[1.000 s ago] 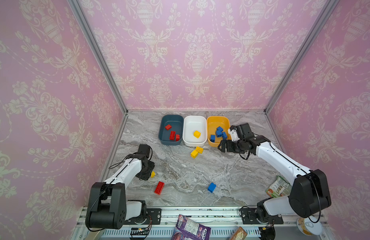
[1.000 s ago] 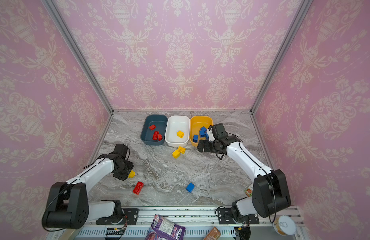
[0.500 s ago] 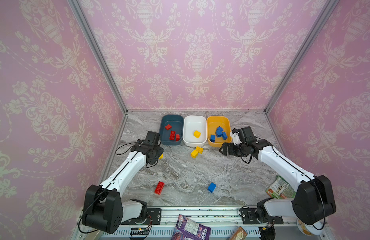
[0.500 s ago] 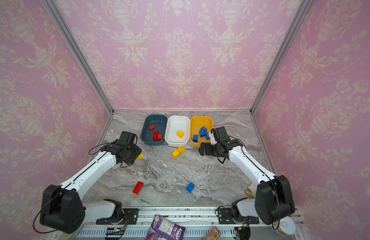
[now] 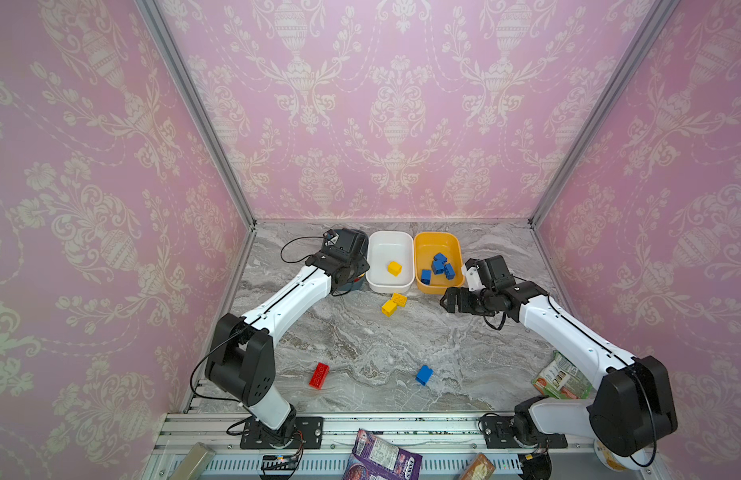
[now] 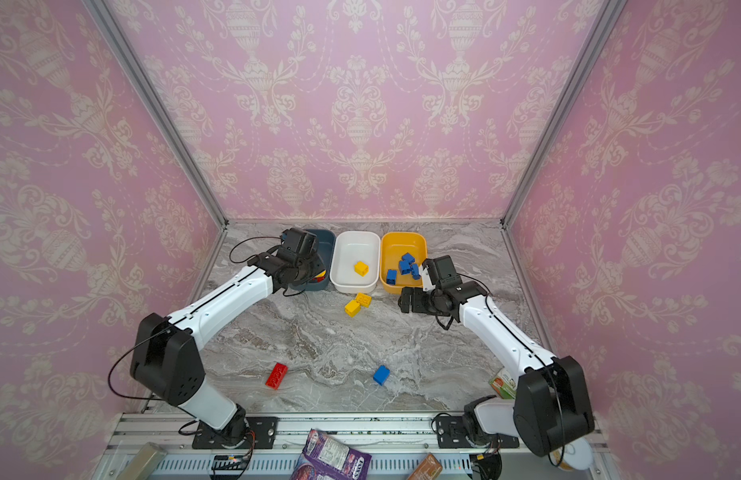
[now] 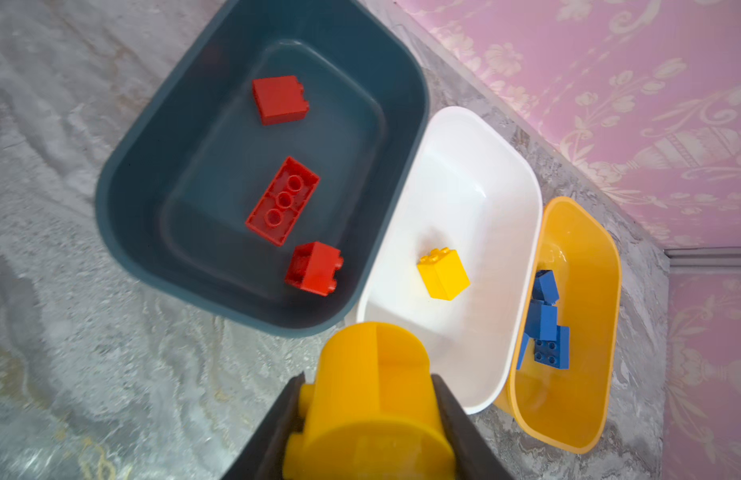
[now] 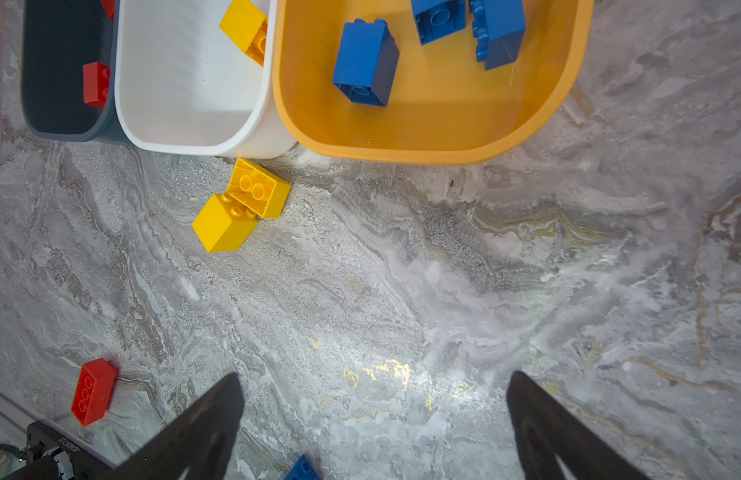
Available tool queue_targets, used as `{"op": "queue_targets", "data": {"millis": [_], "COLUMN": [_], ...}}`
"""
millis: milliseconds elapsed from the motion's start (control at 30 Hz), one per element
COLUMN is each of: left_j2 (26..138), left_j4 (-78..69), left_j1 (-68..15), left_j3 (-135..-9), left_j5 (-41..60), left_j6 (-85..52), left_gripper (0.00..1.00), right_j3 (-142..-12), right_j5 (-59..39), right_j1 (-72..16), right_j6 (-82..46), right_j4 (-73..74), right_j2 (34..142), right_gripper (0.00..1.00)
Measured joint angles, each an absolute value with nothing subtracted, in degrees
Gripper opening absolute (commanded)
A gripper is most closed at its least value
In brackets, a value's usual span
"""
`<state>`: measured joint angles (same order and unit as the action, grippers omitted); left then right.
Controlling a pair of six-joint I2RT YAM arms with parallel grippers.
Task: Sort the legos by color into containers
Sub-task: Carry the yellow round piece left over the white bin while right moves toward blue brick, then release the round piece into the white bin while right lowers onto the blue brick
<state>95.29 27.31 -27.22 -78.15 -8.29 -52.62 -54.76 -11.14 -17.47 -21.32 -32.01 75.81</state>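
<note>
No text is legible; print on the purple snack packet [image 6: 333, 455] and green packet [image 5: 562, 376] is too blurred

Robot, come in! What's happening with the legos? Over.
Left gripper shut on round yellow piece, near white tub. Right gripper open, empty. Two yellow bricks, red brick, blue brick loose on table. Nothing blocking that tub.

Robot lab booth: wallpaper panels [image 5: 393, 104] in aluminium framing [image 5: 194, 108] enclose the marble-print surface [image 5: 360, 345], a mounting rail [image 5: 443, 422] along its front.
</note>
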Motion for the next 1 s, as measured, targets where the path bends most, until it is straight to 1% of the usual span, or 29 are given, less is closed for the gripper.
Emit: {"op": "queue_targets", "data": {"millis": [300,500,567,667,733,900,1000], "left_j2": [111.0,116.4,117.3,118.2,118.7,119.3,119.3], "left_j4": [24.3,24.5,24.5,24.5,24.5,24.9,24.9], "left_j1": [-28.4,-28.4,-28.4,-28.4,-28.4,-28.4,-28.4], "left_j3": [-91.9,-97.0,-98.0,-98.9,-99.0,-99.0,-99.0], "left_j5": [-6.0,-5.2,-5.1,-5.0,-5.0,-4.8,-4.8], "left_j6": [-44.2,-39.8,-38.9,-37.8,-37.1,-36.7,-36.7], "left_gripper": [0.39,0.39,0.43,0.51,0.58,0.66,0.67], "right_j3": [-54.7,-54.7,-54.7,-54.7,-54.7,-54.7,-54.7], "right_j5": [-10.9,-10.5,-10.5,-10.5,-10.5,-10.5,-10.5], "right_j1": [-17.8,-18.5,-18.5,-18.5,-18.7,-19.2,-19.3], "right_j6": [-22.5,-22.6,-22.6,-22.6,-22.7,-22.7,-22.7], "right_j4": [-32.0,-32.0,-32.0,-32.0,-32.0,-32.0,-32.0], "right_j2": [75.0,75.0,75.0,75.0,75.0,75.0,75.0], "right_gripper": [1.00,1.00,1.00,1.00,1.00,1.00,1.00]}}
